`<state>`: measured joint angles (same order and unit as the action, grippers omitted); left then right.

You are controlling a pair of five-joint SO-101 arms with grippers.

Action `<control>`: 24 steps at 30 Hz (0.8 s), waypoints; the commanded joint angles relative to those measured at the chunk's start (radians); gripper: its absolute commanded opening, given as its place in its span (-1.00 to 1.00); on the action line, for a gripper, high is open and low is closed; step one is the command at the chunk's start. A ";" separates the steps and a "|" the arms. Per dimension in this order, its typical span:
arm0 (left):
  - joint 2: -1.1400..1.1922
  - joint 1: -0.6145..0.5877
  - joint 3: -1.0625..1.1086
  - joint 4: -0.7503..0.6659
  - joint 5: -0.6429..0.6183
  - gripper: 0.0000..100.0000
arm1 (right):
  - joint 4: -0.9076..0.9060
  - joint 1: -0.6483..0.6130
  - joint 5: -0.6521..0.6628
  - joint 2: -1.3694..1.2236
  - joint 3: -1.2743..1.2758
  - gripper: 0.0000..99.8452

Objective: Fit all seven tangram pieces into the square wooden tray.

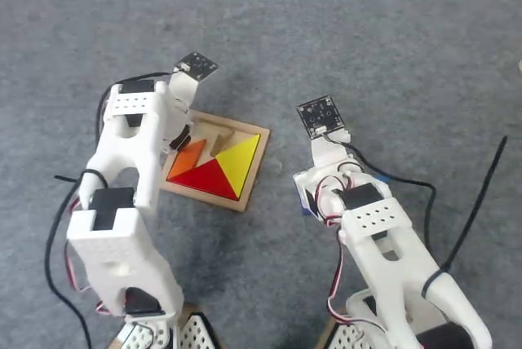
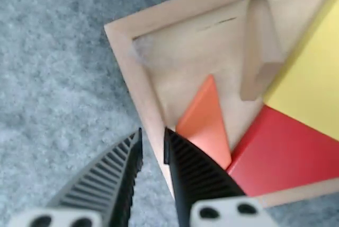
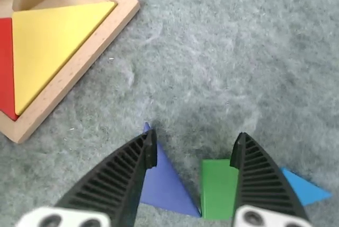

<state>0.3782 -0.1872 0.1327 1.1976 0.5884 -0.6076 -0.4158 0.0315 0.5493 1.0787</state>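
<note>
The square wooden tray (image 1: 263, 147) lies flat on the grey counter (image 1: 408, 55). Inside the tray, a yellow triangle (image 1: 238, 161) and a red triangle (image 1: 204, 176) sit edge to edge. An orange piece (image 2: 204, 123) lies against the red triangle beside one tray wall, and an unpainted wooden piece (image 2: 258, 46) lies along the yellow triangle's edge. The tray floor around the orange piece is partly bare. The left end effector (image 2: 152, 138) is positioned at the tray wall next to the orange piece, with its jaws parted by a narrow gap. One finger is outside the tray over the counter, the other finger (image 2: 196, 174) is inside the tray at the orange piece, and the wall runs between them. Whether the fingers press on the wall cannot be determined; it appears to hold nothing. The right end effector (image 3: 196, 145) is off the tray on the yellow triangle's side, low over the counter, with its jaws partly open and empty. Three pieces lie outside the tray there. A violet triangle (image 3: 167, 184) lies at one finger, a green piece (image 3: 217, 187) lies just beside it between the fingers, and a blue triangle (image 3: 307, 190) lies beyond the other finger.
</note>
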 commanded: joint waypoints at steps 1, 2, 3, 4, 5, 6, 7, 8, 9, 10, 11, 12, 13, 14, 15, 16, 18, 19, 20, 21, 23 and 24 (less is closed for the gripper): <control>-0.051 -0.025 -0.027 -0.028 -0.008 -0.86 | 0.019 -0.005 0.005 0.001 -0.055 -0.52; -0.077 -0.029 -0.027 -0.028 -0.023 -0.86 | 0.019 -0.005 0.005 0.001 -0.055 -0.52; -0.106 -0.032 -0.025 -0.028 -0.032 -0.86 | 0.019 -0.005 0.005 0.001 -0.055 -0.52; -0.138 -0.032 -0.022 -0.028 -0.040 -0.86 | 0.019 -0.005 0.005 0.001 -0.055 -0.52; -0.169 -0.032 -0.021 -0.028 -0.052 -0.86 | 0.019 -0.005 0.005 0.001 -0.055 -0.52; -0.196 -0.032 -0.021 -0.028 -0.077 -0.86 | 0.021 -0.005 0.005 0.001 -0.057 -0.52; -0.227 -0.034 -0.021 -0.028 -0.117 -0.86 | 0.021 -0.005 0.005 0.001 -0.061 -0.52; -0.258 -0.038 -0.021 -0.028 -0.153 -0.85 | 0.024 -0.005 0.005 0.001 -0.068 -0.52; -0.288 -0.049 -0.021 -0.028 -0.186 -0.85 | 0.028 -0.005 0.000 0.001 -0.086 -0.52; -0.321 -0.060 -0.021 -0.028 -0.213 -0.85 | 0.027 -0.005 -0.002 -0.001 -0.103 -0.52; -0.347 -0.078 -0.019 -0.026 -0.238 -0.85 | 0.025 -0.005 -0.002 -0.001 -0.120 -0.52; -0.368 -0.103 -0.019 -0.021 -0.262 -0.85 | 0.025 -0.007 -0.003 -0.002 -0.135 -0.52; -0.390 -0.133 -0.016 -0.020 -0.285 -0.85 | 0.025 -0.018 -0.017 -0.002 -0.149 -0.52; -0.405 -0.167 -0.007 -0.020 -0.299 -0.85 | 0.027 -0.036 -0.035 -0.012 -0.167 -0.52; -0.422 -0.198 0.010 -0.025 -0.307 -0.85 | 0.027 -0.056 -0.049 -0.030 -0.195 -0.52; -0.433 -0.229 0.027 -0.026 -0.308 -0.85 | 0.027 -0.082 -0.061 -0.059 -0.224 -0.52; -0.450 -0.292 0.065 -0.025 -0.308 -0.85 | 0.027 -0.136 -0.080 -0.140 -0.302 -0.52; -0.456 -0.328 0.079 -0.020 -0.310 -0.85 | 0.027 -0.157 -0.094 -0.193 -0.342 -0.52; -0.463 -0.368 0.094 -0.020 -0.311 -0.85 | 0.028 -0.180 -0.109 -0.246 -0.384 -0.52; -0.471 -0.408 0.111 -0.020 -0.311 -0.85 | 0.031 -0.203 -0.118 -0.302 -0.427 -0.52; -0.483 -0.483 0.148 -0.020 -0.313 -0.85 | 0.039 -0.240 -0.123 -0.409 -0.517 -0.52; -0.489 -0.514 0.168 -0.020 -0.313 -0.84 | 0.050 -0.252 -0.123 -0.464 -0.565 -0.52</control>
<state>-0.0453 -0.6137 0.2800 1.1884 0.2908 -0.5907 -0.6183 -0.0744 0.1995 0.6767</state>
